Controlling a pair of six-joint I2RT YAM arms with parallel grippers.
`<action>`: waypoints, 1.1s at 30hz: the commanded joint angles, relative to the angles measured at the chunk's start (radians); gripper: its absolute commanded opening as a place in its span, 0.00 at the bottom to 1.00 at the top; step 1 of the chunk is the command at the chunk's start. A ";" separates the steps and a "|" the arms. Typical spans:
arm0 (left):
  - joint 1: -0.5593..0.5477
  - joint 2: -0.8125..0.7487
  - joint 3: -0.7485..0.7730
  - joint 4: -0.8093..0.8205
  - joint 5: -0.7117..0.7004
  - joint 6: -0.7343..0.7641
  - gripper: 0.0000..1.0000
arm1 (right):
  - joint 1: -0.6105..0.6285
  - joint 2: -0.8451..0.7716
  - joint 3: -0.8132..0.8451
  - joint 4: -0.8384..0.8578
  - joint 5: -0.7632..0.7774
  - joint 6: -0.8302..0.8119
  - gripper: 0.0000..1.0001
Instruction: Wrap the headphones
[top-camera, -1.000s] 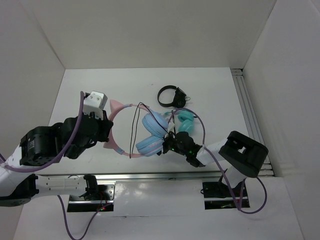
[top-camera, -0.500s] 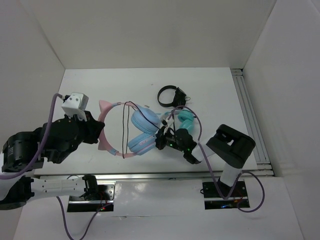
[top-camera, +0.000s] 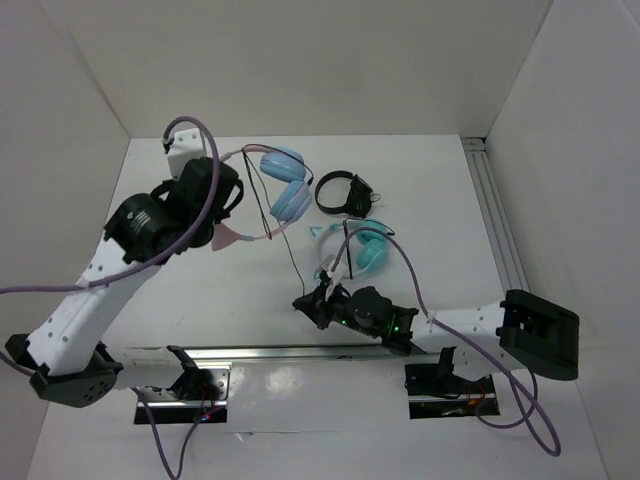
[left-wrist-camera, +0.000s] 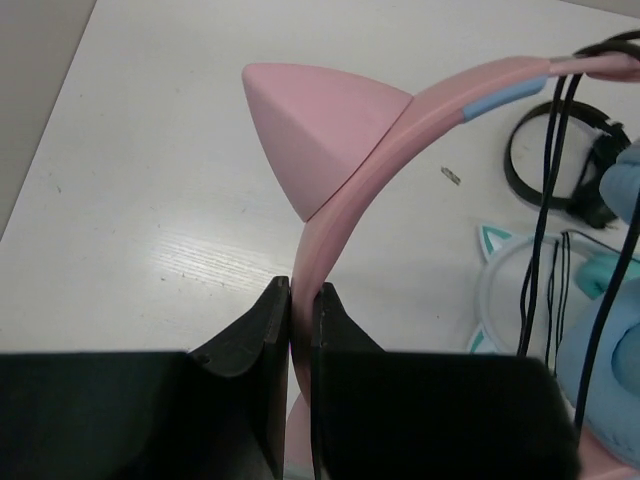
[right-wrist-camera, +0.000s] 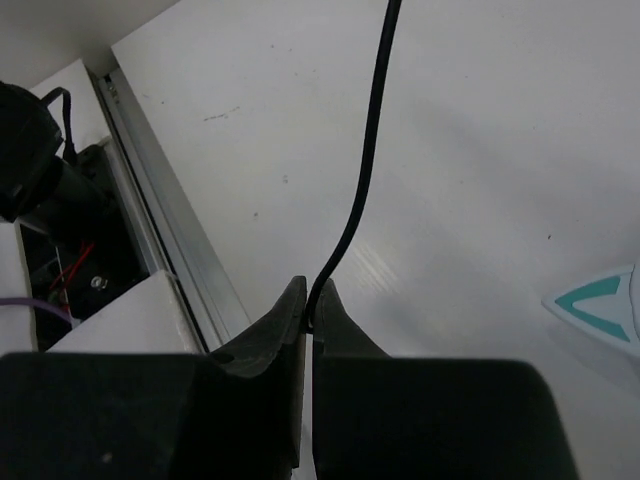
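**Headphones gripped at the band, cable pinched near the front**

Headphones (top-camera: 285, 185) with a pink cat-eared headband (left-wrist-camera: 400, 130) are seen at the far left of the desk (top-camera: 440, 170). They are held by the left end effector (left-wrist-camera: 300, 295), whose 2 fingers are closed tightly on the band just below 1 pink cat ear (left-wrist-camera: 320, 130). The 2 light blue ear cups (top-camera: 292, 203) sit to the right of that grip, close together. In the wrist view the band appears raised off the desk surface.

A thin black cable (right-wrist-camera: 368, 150) is strung from the headphones toward the near centre of the desk. There it is pinched between the closed fingers of the right end effector (right-wrist-camera: 308, 295), low over the desk and close to the metal rail (right-wrist-camera: 165, 240) at the near edge. The cable looks nearly taut between the 2 grips.

Smaller all-black headphones (top-camera: 340, 192) lie just right of the blue cups. Teal-cupped white-banded headphones (top-camera: 365, 250) lie nearer, between them and the right end effector.
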 joint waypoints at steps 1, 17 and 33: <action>0.135 0.019 0.011 0.244 0.118 0.126 0.00 | 0.035 -0.092 -0.027 -0.169 0.121 -0.030 0.00; 0.321 0.162 -0.207 0.373 0.185 0.128 0.00 | 0.166 -0.164 0.128 -0.412 -0.251 -0.134 0.00; 0.072 0.098 -0.413 0.421 0.170 0.302 0.00 | 0.003 -0.204 0.399 -0.759 -0.304 -0.320 0.00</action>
